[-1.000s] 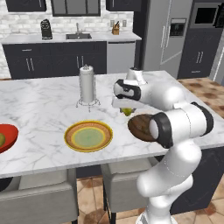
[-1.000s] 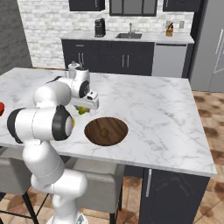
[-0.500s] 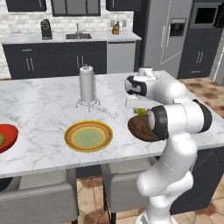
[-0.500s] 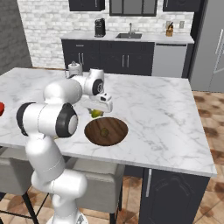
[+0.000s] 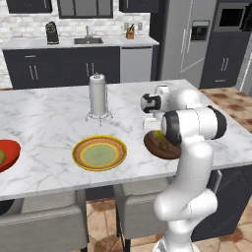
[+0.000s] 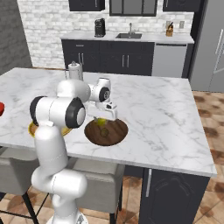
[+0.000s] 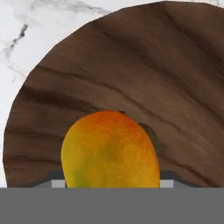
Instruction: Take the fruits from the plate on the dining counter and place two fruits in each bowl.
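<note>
Over the dark wooden bowl [image 7: 131, 78], a mango-looking fruit [image 7: 109, 151] is hanging in the claw [image 6: 104, 119], so the claw is gripping it with its jaws partway closed, one dark tip poking out on each side of it in the hand view. Its long axis is running up and down in that view, with the rounder, redder end pointing toward the middle of the bowl and the greener end sitting back between the tips. Colour-wise it's going from orange-red at the top through yellow to a green smudge low on the left, smooth and egg-shaped. I can't tell from the base views which way it's lying in room terms, since it's just a small yellow-green blob [image 6: 103, 122] there under the hand.

From the right base view the brown bowl [image 6: 106, 131] is sitting near the front edge of the marble tabletop [image 6: 162, 113], with another small greenish fruit [image 6: 104, 131] already lying inside it. Off to one side in the left base view, the yellow-rimmed plate [image 5: 99, 153] is lying flat with a pale green centre. Behind the plate a paper towel holder [image 5: 98, 96] is standing upright. Far left, the red bowl [image 5: 7, 155] is getting cut off by the frame edge, something yellowish-green sitting in it.
</note>
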Tool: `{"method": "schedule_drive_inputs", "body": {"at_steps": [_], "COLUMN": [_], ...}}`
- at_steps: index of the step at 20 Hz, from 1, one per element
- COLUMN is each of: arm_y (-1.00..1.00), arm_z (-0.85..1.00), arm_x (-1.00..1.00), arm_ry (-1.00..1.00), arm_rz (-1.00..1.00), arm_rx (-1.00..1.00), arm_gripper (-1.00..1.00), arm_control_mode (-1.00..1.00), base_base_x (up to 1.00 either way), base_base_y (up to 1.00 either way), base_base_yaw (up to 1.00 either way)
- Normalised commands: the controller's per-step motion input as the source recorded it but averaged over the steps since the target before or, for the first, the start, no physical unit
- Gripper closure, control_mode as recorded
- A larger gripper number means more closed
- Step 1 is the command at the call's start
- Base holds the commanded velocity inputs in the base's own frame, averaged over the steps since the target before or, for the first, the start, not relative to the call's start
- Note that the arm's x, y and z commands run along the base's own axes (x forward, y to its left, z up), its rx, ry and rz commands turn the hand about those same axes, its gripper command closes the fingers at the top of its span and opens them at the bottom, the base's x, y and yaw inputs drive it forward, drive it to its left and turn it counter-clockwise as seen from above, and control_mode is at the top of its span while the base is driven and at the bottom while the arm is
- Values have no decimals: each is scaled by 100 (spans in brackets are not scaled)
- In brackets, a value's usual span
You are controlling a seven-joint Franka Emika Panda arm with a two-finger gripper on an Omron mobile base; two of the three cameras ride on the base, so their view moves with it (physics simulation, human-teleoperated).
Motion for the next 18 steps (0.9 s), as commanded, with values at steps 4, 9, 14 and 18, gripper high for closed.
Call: {"method": "schedule_drive_inputs", "body": {"at_steps": [4, 9, 14, 18], "arm_y": [-24, -14, -4, -4], "arm_z": [-47, -12, 0, 2], "arm_x": [18, 7, -12, -48], "arm_ry": [0, 0, -2, -9], "arm_rz": [0, 0, -1, 0], "arm_rx": [0, 0, 0, 2], "arm_gripper": [100, 100, -100, -100], "arm_control_mode": [-100, -100, -100, -100], "base_base_x": [0, 0, 0, 0], "base_base_y": [0, 0, 0, 0], "base_base_yaw": [0, 0, 0, 0]}}
